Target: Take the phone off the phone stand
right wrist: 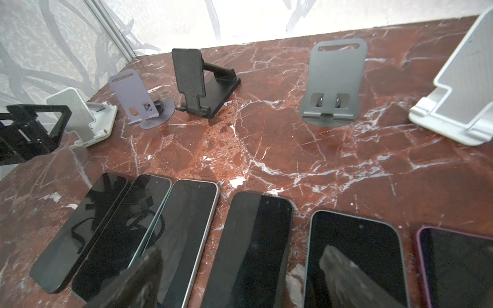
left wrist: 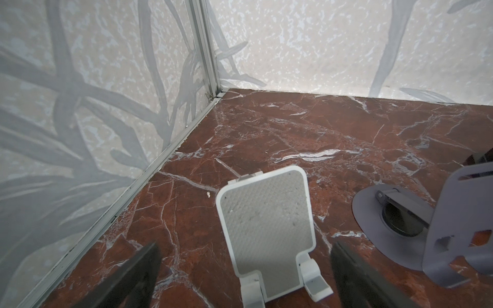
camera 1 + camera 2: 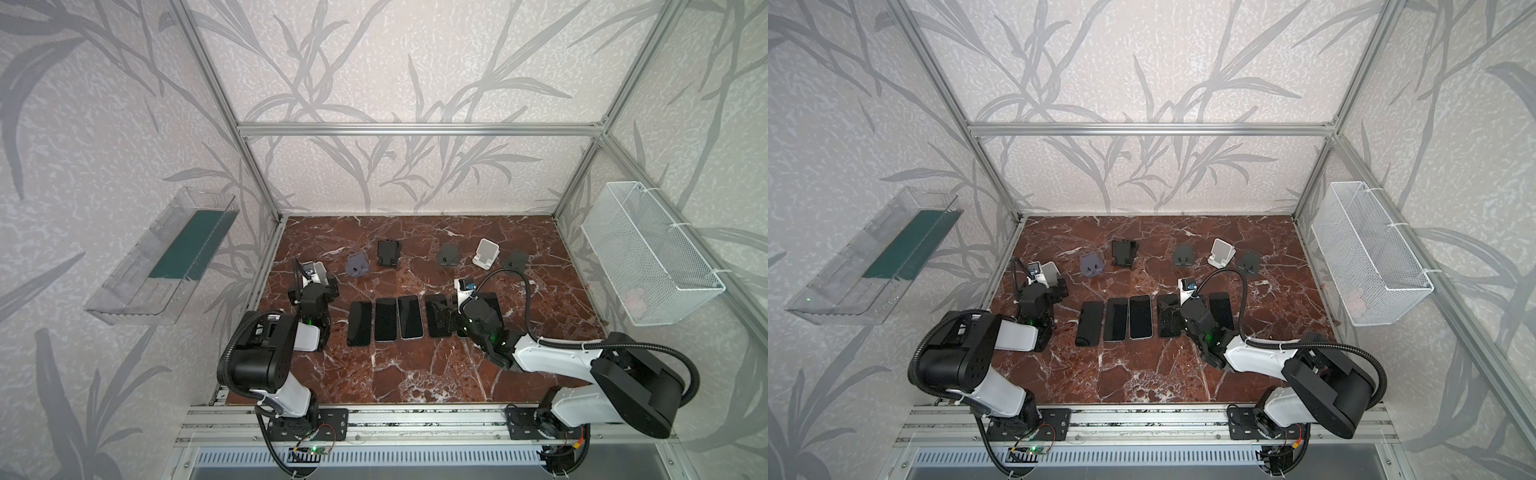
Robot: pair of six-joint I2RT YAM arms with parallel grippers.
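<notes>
Several dark phones (image 3: 386, 320) lie flat in a row on the marble table (image 3: 415, 374); none sits on a stand. Several phone stands stand empty along the back. My left gripper (image 2: 245, 250) is open, its fingers (image 2: 149, 266) on either side of the empty white phone stand (image 2: 266, 221) at the far left, which shows in a top view as the white stand (image 3: 320, 272). My right gripper (image 1: 242, 253) hangs open low over the row, with one dark phone (image 1: 256, 240) below the gap and nothing held. In both top views the right gripper (image 3: 451, 316) hides part of that phone.
Behind the row stand a purple stand (image 3: 357, 266), a black one (image 3: 388, 252), a grey one (image 3: 449, 254), a white one (image 3: 486, 252) and another grey one (image 3: 516, 259). A clear bin (image 3: 166, 257) hangs on the left wall, a wire basket (image 3: 648, 253) on the right.
</notes>
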